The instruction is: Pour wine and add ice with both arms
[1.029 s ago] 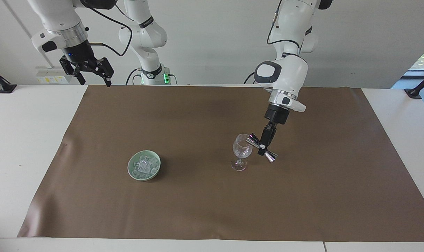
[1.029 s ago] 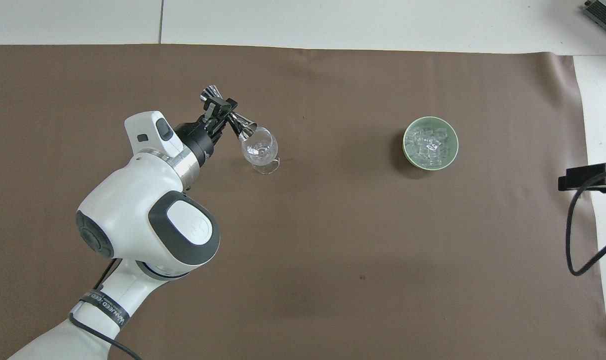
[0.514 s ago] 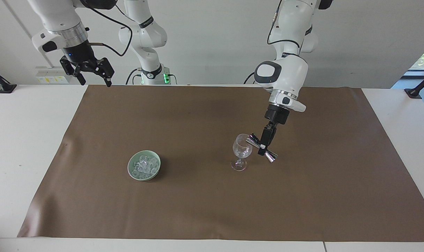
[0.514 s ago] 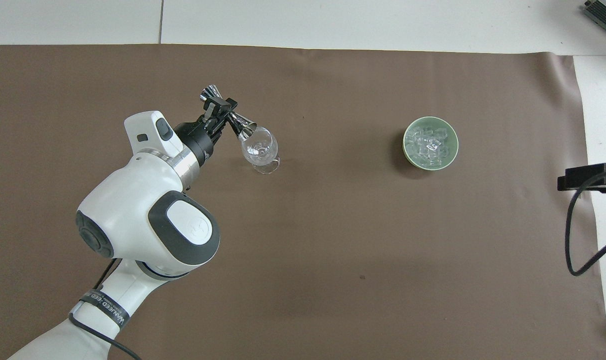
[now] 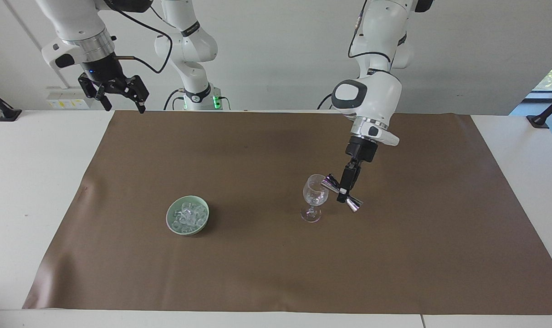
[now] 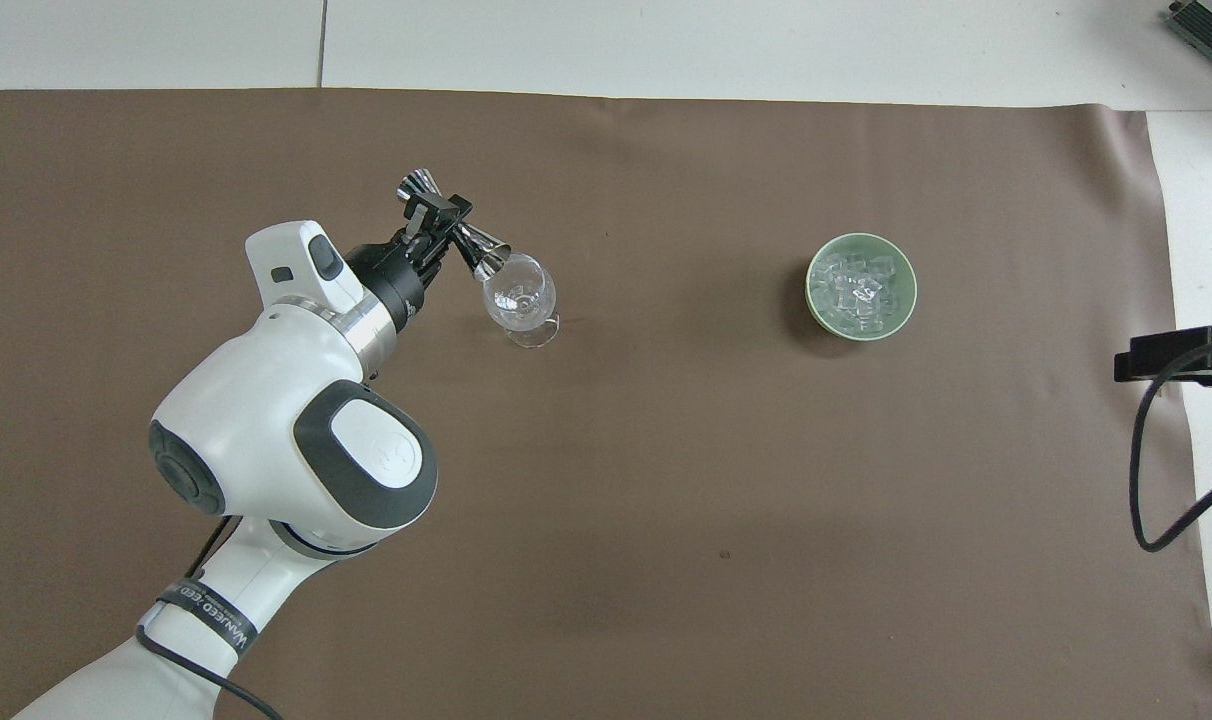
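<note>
Two white jointed arms stand at a white surface [image 5: 30, 191] covered by a brown mat [image 5: 276, 269]. Left arm [image 6: 286, 440]: reaches out over the mat, its wrist angled downward. Left pincer [image 5: 344, 193]: clenched on the waist of a shiny metal double-ended jigger [image 5: 342, 193], which is held tilted, one cup dipping to the rim of the wine glass [image 5: 314, 197] and the other cup pointing down and away toward the left arm's end of the surface. In the overhead view the same jigger [image 6: 453, 232] lies slantwise, its lower cup meeting the rim of the glass [image 6: 519, 300]. Whether any liquid is passing from jigger to glass cannot be told. Wine glass: clear, stemmed, upright on the mat, its foot resting flat.

Ice [image 5: 187, 215]: a heap of small clear cubes lying in a pale green bowl [image 5: 171, 223], which sits on the mat well apart from the glass, toward the right arm's end of the surface and slightly farther from the robots than the glass. Seen from above, the cubes [image 6: 858, 288] fill the middle of the bowl [image 6: 906, 312].

Right arm [image 5: 75, 27]: waits raised at its own end. Right pincer [image 5: 121, 98]: released, fingers spread and holding nothing, hanging over the mat near the middle of its right-hand edge; only a dark edge of it [image 6: 1171, 352] enters the overhead view.
</note>
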